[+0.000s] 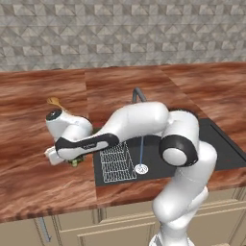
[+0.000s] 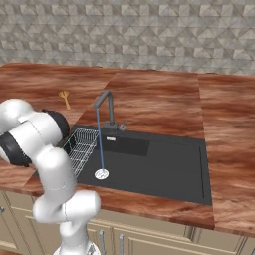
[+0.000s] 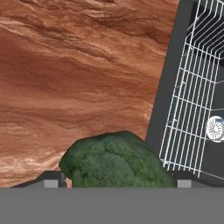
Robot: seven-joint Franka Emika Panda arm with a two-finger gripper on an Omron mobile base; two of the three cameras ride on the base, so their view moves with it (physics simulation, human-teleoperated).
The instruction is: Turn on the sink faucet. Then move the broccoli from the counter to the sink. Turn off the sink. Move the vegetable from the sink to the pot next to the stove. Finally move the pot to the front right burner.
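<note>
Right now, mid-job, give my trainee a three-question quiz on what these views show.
1. True or false: water runs from the sink faucet.
2. Where is the broccoli? A) in the sink B) on the counter beside the sink C) in the wire rack
3. Fill in: the gripper is ____ around the broccoli.

Key: 1 true, a thin stream reaches the drain. 2 B. 3 open.

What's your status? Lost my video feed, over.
Gripper open, straddling broccoli on counter. Faucet running into sink. Wire rack beside the path.
</note>
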